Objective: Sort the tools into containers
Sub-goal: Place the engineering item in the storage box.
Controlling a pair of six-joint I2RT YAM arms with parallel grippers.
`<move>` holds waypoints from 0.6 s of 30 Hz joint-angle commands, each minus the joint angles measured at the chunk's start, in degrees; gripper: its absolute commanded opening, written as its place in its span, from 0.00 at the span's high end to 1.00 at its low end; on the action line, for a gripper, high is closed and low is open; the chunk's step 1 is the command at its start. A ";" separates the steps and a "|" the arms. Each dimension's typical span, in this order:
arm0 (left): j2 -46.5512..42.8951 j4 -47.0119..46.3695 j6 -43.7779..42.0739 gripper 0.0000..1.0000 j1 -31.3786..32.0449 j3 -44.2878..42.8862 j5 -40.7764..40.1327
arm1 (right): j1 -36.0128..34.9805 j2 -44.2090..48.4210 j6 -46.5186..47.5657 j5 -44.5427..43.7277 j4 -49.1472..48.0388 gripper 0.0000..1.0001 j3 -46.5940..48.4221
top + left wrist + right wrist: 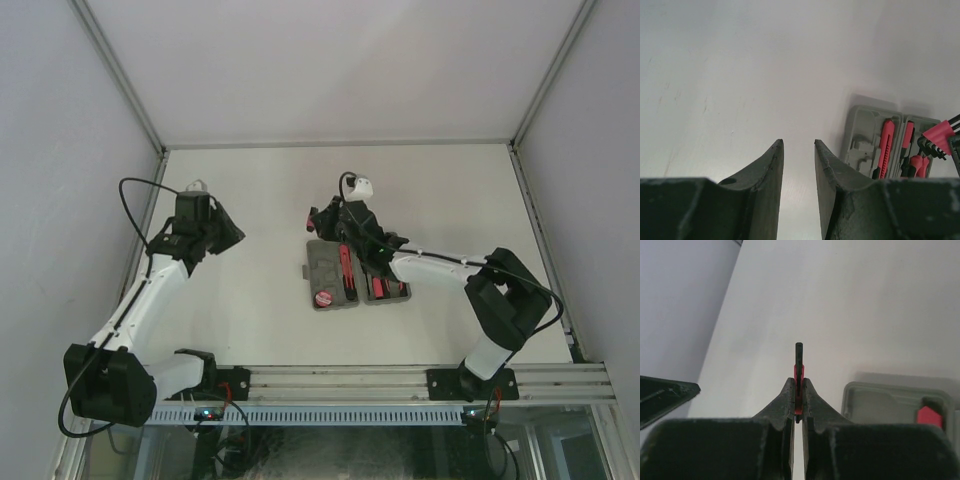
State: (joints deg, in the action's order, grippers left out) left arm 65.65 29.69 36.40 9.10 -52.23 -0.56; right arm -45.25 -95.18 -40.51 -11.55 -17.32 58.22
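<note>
Case (322,266) open on table (250,190), right gripper (798,386) pinching hex key set (799,357) (seen edge-on), left gripper (799,152) parted, empty.

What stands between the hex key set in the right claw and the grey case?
Nothing visible. The right claw holds the hex key set just above the open grey case, near its far edge; the left claw sits well off to the left.

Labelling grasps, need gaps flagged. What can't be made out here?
- Hex key set: edge-on in right claw, right wrist view; cut by frame edge, left wrist view; mostly under right arm, top view.
- Case: far end covered by right arm, top view.
- Tools in case: too small to identify, top view.
</note>
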 commanded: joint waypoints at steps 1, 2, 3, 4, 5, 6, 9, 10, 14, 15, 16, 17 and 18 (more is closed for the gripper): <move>-1.00 0.09 -1.92 0.64 -0.97 -0.89 2.27 | -1.27 1.39 -13.95 -10.86 -6.52 1.00 -1.99; -1.06 0.23 -2.07 0.64 -1.11 -0.92 2.69 | -1.43 1.40 -15.45 -12.21 -6.64 1.00 -2.39; -1.25 0.39 -2.24 0.64 -1.20 -0.91 2.86 | -1.54 1.32 -16.93 -13.79 -6.62 1.00 -2.64; -1.37 0.50 -2.40 0.64 -1.29 -0.87 3.13 | -1.65 1.23 -18.33 -14.56 -6.52 1.00 -2.87; -1.58 0.60 -2.56 0.64 -1.45 -0.94 3.31 | -1.80 1.16 -19.82 -15.64 -6.42 1.00 -3.08; -1.73 0.76 -2.75 0.64 -1.52 -1.00 3.39 | -1.89 1.02 -21.29 -17.03 -6.29 1.00 -3.36; -2.24 1.24 -3.24 0.62 -1.89 -1.04 3.30 | -2.09 0.41 -25.67 -19.23 -5.69 1.00 -3.70; -2.27 1.31 -3.24 0.62 -2.03 -0.99 3.35 | -2.16 0.10 -27.12 -19.86 -5.58 1.00 -3.71; -2.21 1.85 -3.35 0.60 -2.50 -0.95 3.63 | -2.23 -1.25 -33.33 -21.91 -5.21 1.00 -3.64; -2.34 1.86 -3.31 0.59 -2.66 -0.86 3.82 | -2.30 -1.52 -34.65 -22.20 -4.82 1.00 -3.56; -2.32 1.87 -3.27 0.58 -2.90 -0.74 3.91 | -2.44 -1.79 -35.93 -22.54 -4.30 1.00 -3.34; -2.28 1.98 -3.27 0.57 -3.03 -0.68 3.99 | -2.54 -2.03 -36.74 -22.81 -3.88 1.00 -3.18; -2.45 1.99 -3.17 0.56 -3.15 -0.61 4.04 | -2.63 -2.30 -37.66 -23.01 -3.25 1.00 -2.93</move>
State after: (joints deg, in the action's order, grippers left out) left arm 65.10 31.62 34.33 6.85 -52.23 2.17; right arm -47.24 -96.62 -70.72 -31.24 -19.94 54.26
